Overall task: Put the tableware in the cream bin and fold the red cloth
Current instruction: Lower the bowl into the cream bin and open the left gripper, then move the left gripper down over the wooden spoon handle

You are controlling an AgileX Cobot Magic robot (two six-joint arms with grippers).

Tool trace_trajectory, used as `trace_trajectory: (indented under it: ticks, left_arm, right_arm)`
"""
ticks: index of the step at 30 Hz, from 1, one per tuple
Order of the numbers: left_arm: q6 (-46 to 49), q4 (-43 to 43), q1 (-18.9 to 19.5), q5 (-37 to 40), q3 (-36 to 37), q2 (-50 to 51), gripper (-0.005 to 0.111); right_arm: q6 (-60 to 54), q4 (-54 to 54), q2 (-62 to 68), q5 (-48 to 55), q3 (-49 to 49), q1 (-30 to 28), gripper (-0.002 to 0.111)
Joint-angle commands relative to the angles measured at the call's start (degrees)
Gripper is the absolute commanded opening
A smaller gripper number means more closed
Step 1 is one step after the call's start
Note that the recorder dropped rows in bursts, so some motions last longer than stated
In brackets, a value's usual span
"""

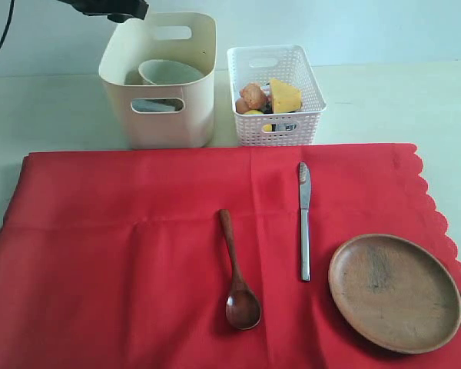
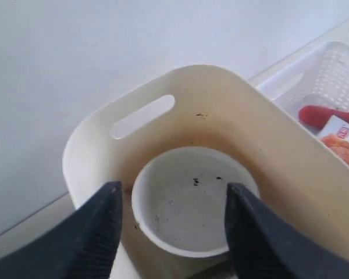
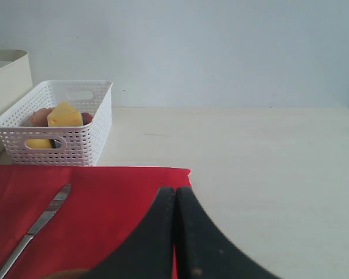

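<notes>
In the upper left of the exterior view our left pincer (image 1: 117, 9) hangs over the cream bin (image 1: 163, 127). Its wrist view shows why: the jaws stand wide apart with nothing between them, straddling the pale bowl (image 2: 189, 218), which sits upright on the bin's floor. We read this as a drop-off just done, since the bowl is where the tableware belongs. Something grey shows through the bin's front handle slot, but we cannot tell what it is.

The red cloth (image 1: 115, 254) lies spread flat across the lower half of the frame, and we judge it cannot be folded while things lie on it. The wooden spoon (image 1: 239, 288) is at lower centre, the table knife (image 1: 304, 223) is just to its right, and the brown plate (image 1: 394, 292) is at lower right. None of them touch each other, so the clearing is only partly done.

Our right pincer (image 3: 175, 195) is out of the exterior frame. In its wrist view the fingers are pressed together on nothing, well above the table, with the knife in sight. We think it must open before taking the knife or the plate.

The white lattice basket (image 1: 276, 131), at upper centre on the surface (image 1: 384, 100) beside the bin, holds food and is not ours to move.
</notes>
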Motion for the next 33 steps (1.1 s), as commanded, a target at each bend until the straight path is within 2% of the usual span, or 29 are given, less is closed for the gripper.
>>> trace_trajectory:
  ticks: [1, 6, 12, 15, 19, 23, 26, 28, 30, 33]
  left_arm:
    - [-0.62, -0.53, 0.06, 6.11, -0.45, -3.28, 0.052]
    - [-7.28, -0.53, 0.06, 14.40, -0.45, -5.84, 0.052]
    - [-16.64, -0.82, 0.06, 28.41, -0.45, -7.27, 0.052]
    - [-17.70, -2.60, -0.28, 36.19, -0.45, -7.27, 0.052]
    - [-18.07, -2.60, -2.05, 41.19, -0.45, -7.27, 0.052]
    - [-18.79, -4.01, -4.64, 42.36, 0.75, -7.27, 0.052]
    - [-23.14, -3.46, -6.86, 41.70, 1.96, -7.27, 0.052]
    - [-24.97, -2.27, -9.54, 41.25, 3.71, -7.27, 0.052]
    - [-30.15, 3.83, -12.63, 40.31, 5.20, -7.27, 0.052]
    - [-40.06, 18.02, -18.68, 39.56, 7.21, -7.27, 0.052]
  right_arm:
    - [-0.19, 0.10, -0.34, -0.69, 0.26, -0.22, 0.000]
    - [-0.19, 0.10, -0.34, -0.69, 0.26, -0.22, 0.000]
    - [-0.19, 0.10, -0.34, -0.69, 0.26, -0.22, 0.000]
    - [-0.19, 0.10, -0.34, -0.69, 0.26, -0.22, 0.000]
    - [-0.19, 0.10, -0.34, -0.69, 0.26, -0.22, 0.000]
    - [-0.19, 0.10, -0.34, -0.69, 0.26, -0.22, 0.000]
    - [-0.19, 0.10, -0.34, -0.69, 0.26, -0.22, 0.000]
    - [-0.19, 0.10, -0.34, -0.69, 0.26, -0.22, 0.000]
    - [-0.19, 0.10, -0.34, -0.69, 0.26, -0.22, 0.000]
    - [-0.19, 0.10, -0.34, -0.69, 0.26, -0.22, 0.000]
